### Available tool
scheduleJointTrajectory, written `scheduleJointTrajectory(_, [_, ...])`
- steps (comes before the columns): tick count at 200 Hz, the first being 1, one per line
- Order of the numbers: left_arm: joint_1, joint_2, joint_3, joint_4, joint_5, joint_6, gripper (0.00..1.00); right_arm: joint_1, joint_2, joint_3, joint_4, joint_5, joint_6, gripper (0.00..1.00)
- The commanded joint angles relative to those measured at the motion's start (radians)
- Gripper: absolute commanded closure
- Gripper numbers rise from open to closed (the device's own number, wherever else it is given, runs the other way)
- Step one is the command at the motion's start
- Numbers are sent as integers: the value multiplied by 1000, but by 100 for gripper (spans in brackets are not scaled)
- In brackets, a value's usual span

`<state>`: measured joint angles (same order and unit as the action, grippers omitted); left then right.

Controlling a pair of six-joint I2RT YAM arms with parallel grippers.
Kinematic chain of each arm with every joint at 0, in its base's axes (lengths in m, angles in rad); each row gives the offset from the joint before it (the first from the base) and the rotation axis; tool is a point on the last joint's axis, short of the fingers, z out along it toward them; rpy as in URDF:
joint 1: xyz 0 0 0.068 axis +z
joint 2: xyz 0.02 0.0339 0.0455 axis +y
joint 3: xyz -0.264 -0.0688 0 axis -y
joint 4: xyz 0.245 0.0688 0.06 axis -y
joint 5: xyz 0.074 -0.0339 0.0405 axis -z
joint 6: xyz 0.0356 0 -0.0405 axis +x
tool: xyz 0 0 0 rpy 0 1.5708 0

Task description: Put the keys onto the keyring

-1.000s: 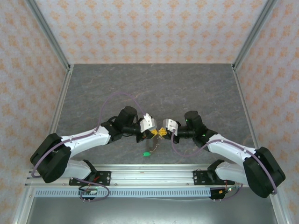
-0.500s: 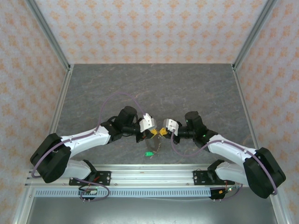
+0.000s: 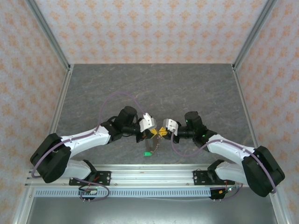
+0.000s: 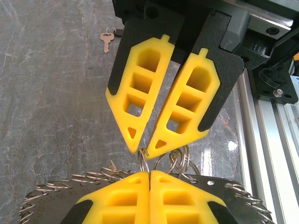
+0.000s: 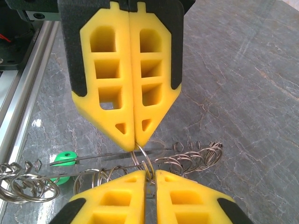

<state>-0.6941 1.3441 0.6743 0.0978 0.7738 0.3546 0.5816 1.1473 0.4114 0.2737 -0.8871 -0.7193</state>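
The left fingers (image 4: 122, 197) are clamping tight and the right fingers (image 5: 117, 198) are closing on one loop of the keyring (image 5: 194, 158) (light, slippery wire, I'd guess).

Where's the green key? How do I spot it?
Look near the front of the grey table, where the left hand and right hand meet. Just nearer the rail is a tiny key. Its head is bright green, unlike the silvery keyring beside it.

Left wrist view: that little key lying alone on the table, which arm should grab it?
Probably the right, once it is free. The key lies beyond the right gripper, on its side. The left gripper is farther off, shut on the keyring, so it could hold that steady.
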Motion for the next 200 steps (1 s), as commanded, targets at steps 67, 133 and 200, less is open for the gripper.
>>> scheduleJointTrajectory(67, [-4, -25, 5, 7, -29, 0, 92, -2, -29, 39, -35, -42, -5, 100])
scheduleJointTrajectory(133, [-4, 6, 37, -31, -26, 20, 88, 16, -34, 86, -123, -41, -36, 100])
scheduleJointTrajectory(200, [-4, 27, 60, -90, 10, 51, 84, 27, -33, 81, -97, -20, -19, 100])
